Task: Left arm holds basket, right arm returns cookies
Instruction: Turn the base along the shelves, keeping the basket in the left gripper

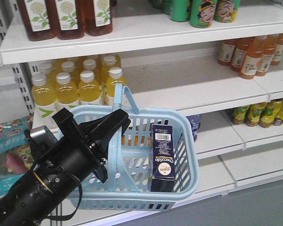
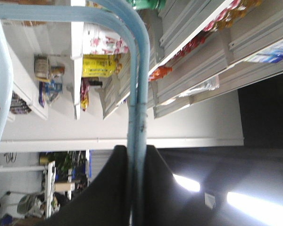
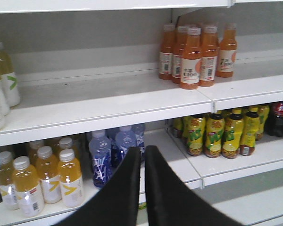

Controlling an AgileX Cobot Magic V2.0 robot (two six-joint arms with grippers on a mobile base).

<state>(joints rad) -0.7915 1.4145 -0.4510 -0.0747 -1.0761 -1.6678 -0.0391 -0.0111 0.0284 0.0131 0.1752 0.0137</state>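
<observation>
1. One basket (image 1: pixel 137 200), pale blue, sits low and centre in the front view. One cookies carton (image 1: pixel 162 150) stands on end inside it, over on the right side, barcode end up.
2. Two pincers in total. The left pincer (image 1: pixel 124 123) is clamped on the basket's hoop handle (image 1: pixel 131 98), left of centre in frame.
3. The left wrist view gives the close-up the front view can't: blue handle squeezed tight between both black fingers (image 2: pixel 104 193).
4. Only the right wrist view catches the right pincer (image 3: pixel 143 157). It's down to a narrow slit with nothing in it, pointing at a shelf (image 3: pixel 108 106) of bottled drinks.
</observation>
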